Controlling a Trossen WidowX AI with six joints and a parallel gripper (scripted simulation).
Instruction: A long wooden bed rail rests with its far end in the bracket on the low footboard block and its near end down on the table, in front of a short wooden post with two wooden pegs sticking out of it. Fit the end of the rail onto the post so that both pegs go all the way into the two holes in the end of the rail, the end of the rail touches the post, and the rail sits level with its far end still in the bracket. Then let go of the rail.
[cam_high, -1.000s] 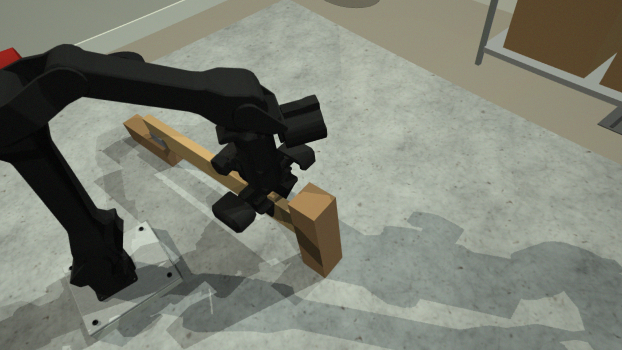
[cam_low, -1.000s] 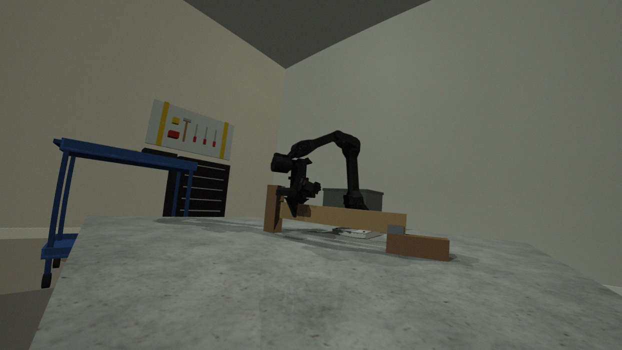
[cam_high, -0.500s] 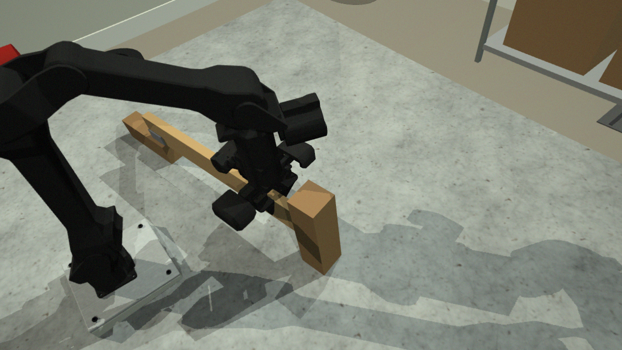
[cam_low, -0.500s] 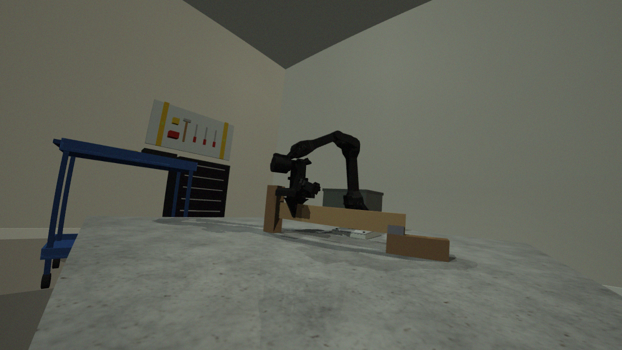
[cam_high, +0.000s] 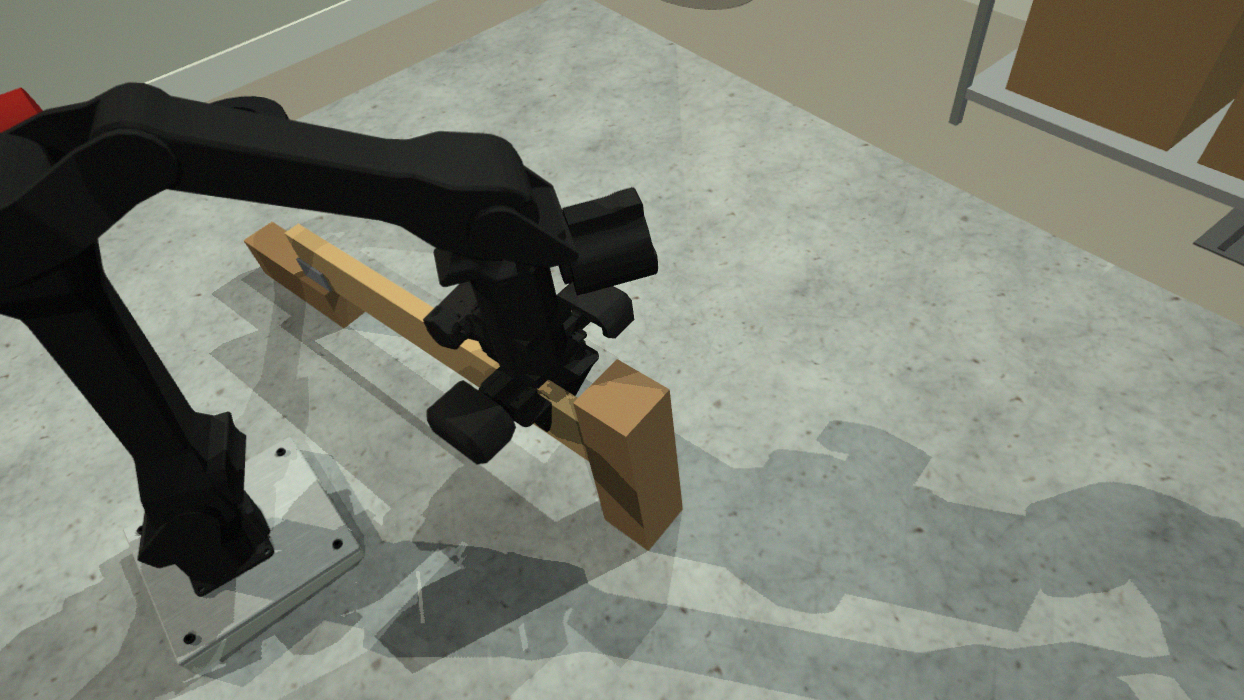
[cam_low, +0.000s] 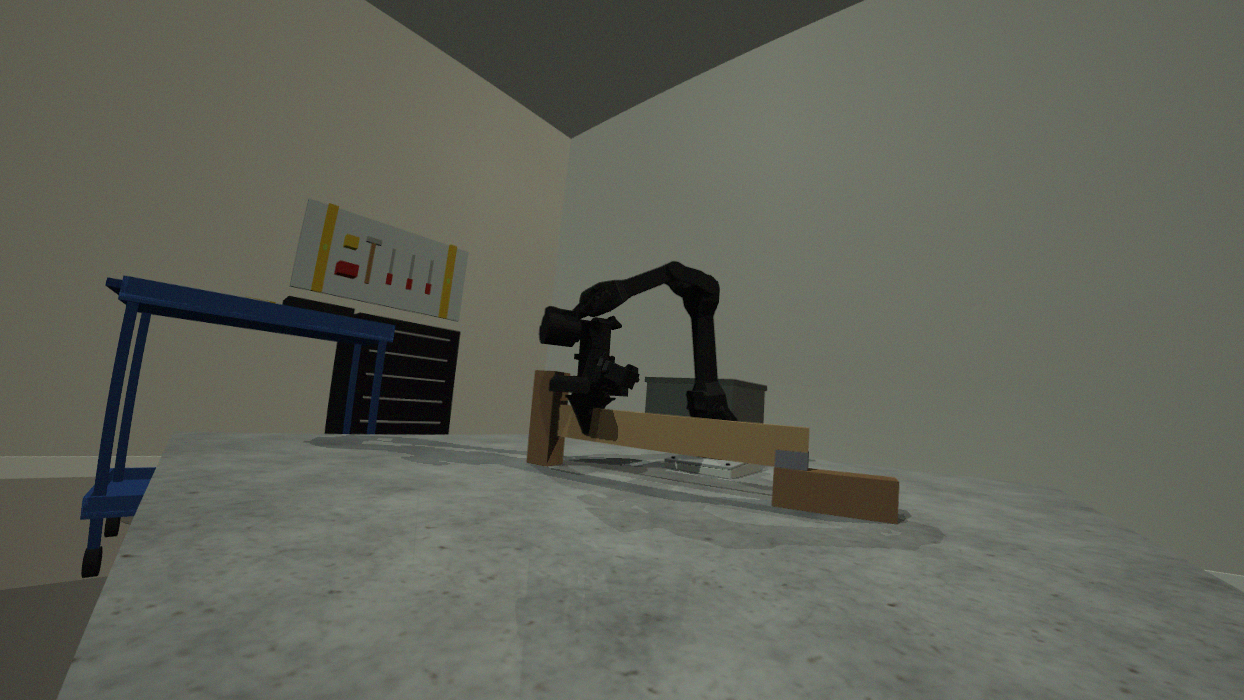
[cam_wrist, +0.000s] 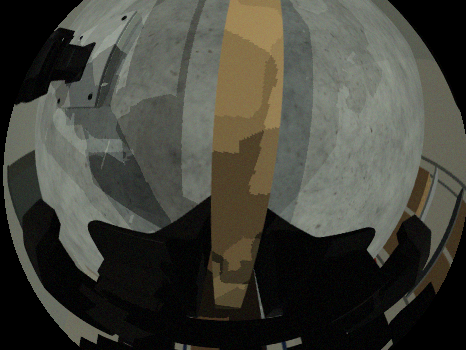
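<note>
Long tan wooden bed rail lies with its long axis running from the low footboard block to the short upright wooden post, near end raised off the grey stone bench and apparently against the post face; pegs not visible. Black pincer pinches the rail from above, just beside the post, fingers astride its width. Rail looks near level in the exterior view; next move is probably release, straight up along the pincer axis
</note>
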